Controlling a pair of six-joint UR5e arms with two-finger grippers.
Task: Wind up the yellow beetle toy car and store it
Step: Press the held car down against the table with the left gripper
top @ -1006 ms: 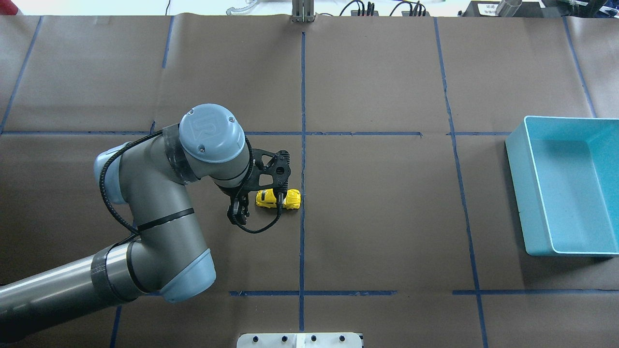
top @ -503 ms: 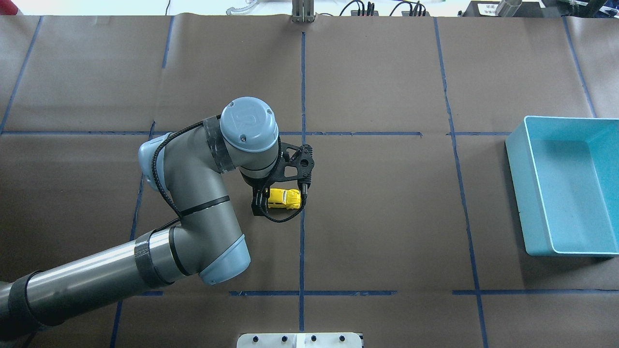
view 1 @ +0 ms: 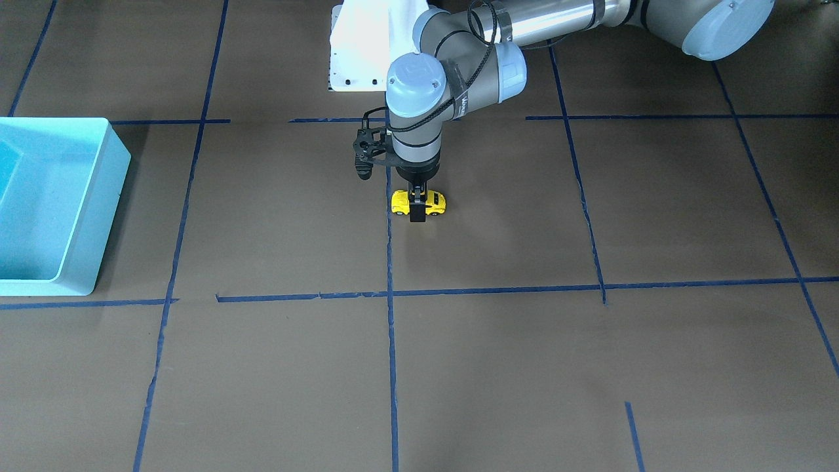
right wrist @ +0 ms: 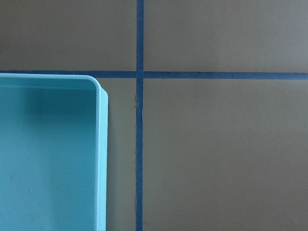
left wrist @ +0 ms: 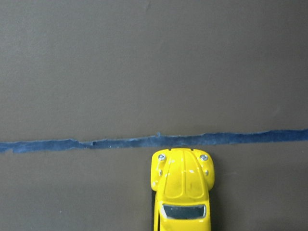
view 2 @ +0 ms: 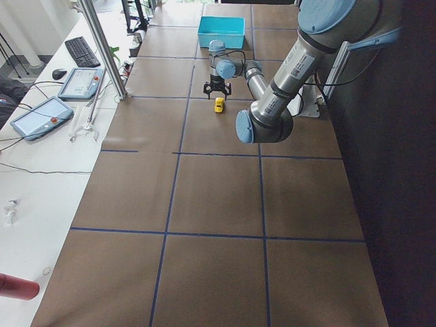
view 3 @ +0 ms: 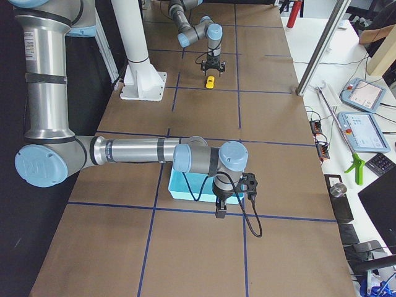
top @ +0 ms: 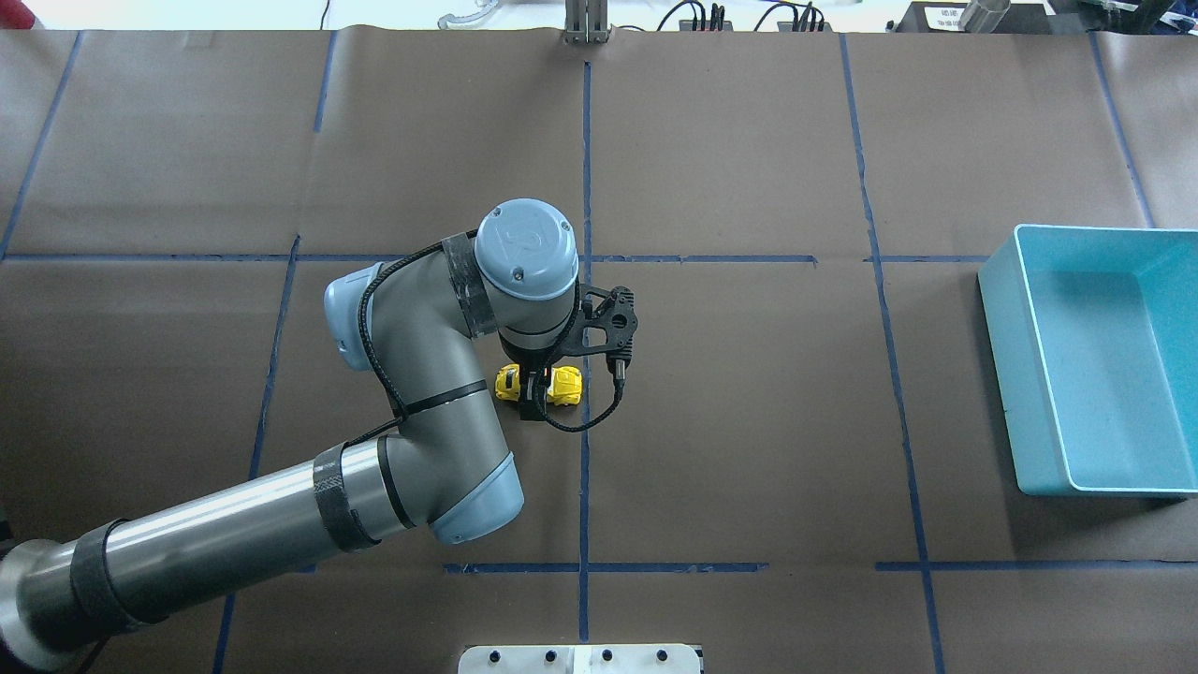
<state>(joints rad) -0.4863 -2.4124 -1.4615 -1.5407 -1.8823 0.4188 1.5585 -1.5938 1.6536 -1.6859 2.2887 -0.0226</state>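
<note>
Left gripper straddles the yellow beetle toy car sideways, likely to wind it; the jaws are spread, not pinching.

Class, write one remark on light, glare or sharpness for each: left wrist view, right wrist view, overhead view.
Left wrist view: the yellow beetle toy car is sharp, small white glints on its hood. Right wrist view: the turquoise bin has a crisp rim, a soft shadow inside. Overhead view: the table is evenly lit; the strip beyond its far edge is washed out.
</note>
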